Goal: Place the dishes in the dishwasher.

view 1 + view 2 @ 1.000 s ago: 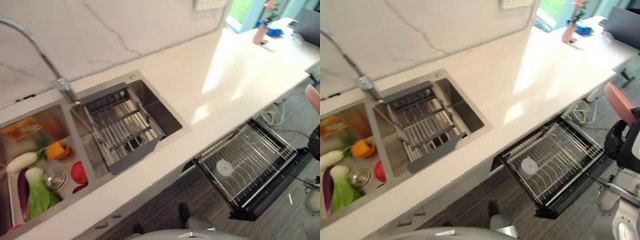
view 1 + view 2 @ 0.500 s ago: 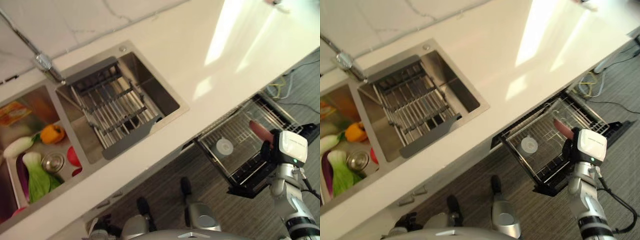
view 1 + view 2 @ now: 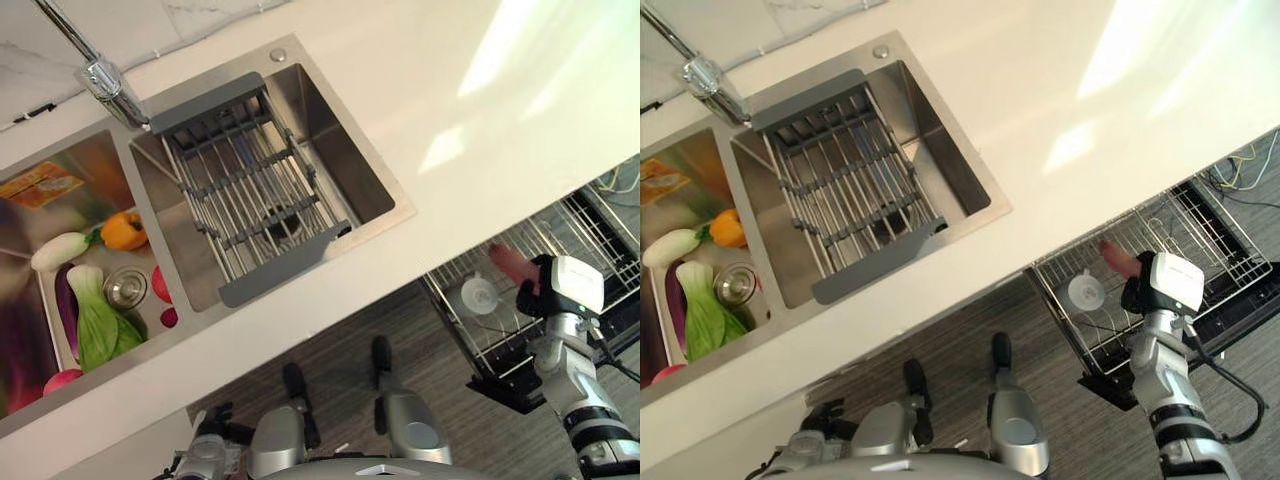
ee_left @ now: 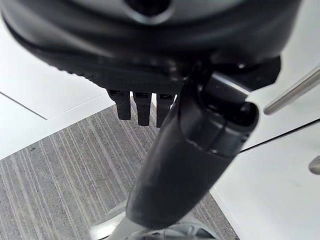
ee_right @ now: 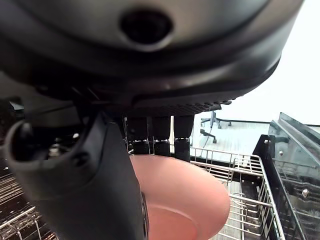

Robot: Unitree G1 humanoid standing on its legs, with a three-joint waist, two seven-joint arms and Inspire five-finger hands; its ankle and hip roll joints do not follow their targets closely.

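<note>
Pink plate [image 5: 185,200], pinched by right hand [image 3: 1140,290], hangs over dishwasher rack [image 3: 1200,240].

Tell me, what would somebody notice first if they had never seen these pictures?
Probably the right hand holding a pink plate over the pulled-out dishwasher rack, low on the right beneath the white counter. Next come the bright vegetables in the left basin of the steel sink, beside a grey drying rack lying across the right basin.
</note>
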